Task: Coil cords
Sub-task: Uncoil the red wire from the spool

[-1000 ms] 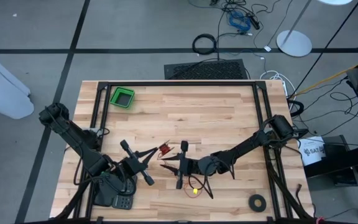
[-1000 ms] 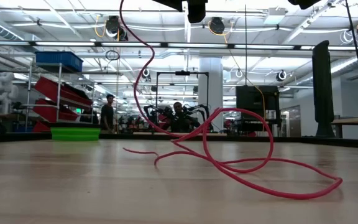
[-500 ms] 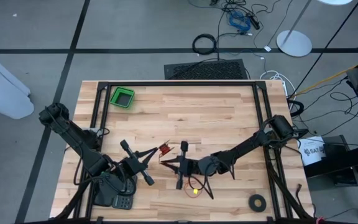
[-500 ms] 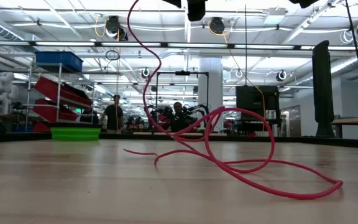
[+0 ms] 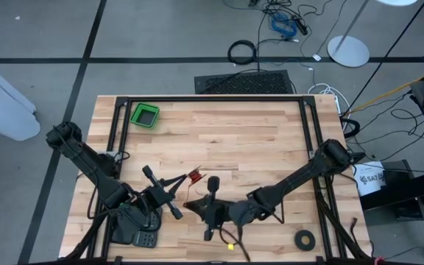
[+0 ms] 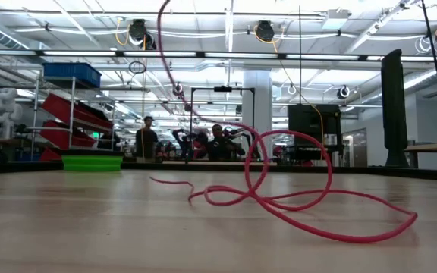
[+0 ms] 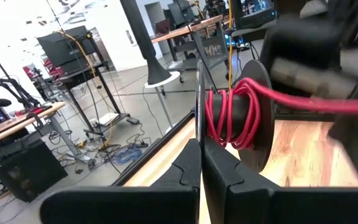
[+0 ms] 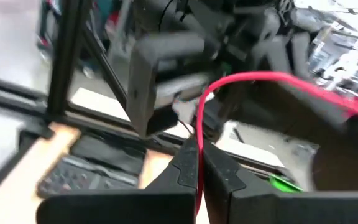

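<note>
You are looking down on a wooden table [image 5: 256, 140] where both arms are meeting near the front edge; the left gripper [image 5: 172, 182] is pinching a dark spool [image 7: 253, 118] that is carrying red turns of the cord [image 6: 294, 205], its fingers [image 7: 191, 168] pressed together on the spool's thin flange; the right gripper [image 5: 190, 205], just beside it and nearer the front edge, is clamping the cord's free run, which appears to be stretching toward the spool; slack is trailing in loops on the tabletop; your next wrap is turning on that short span between the claws.
</note>
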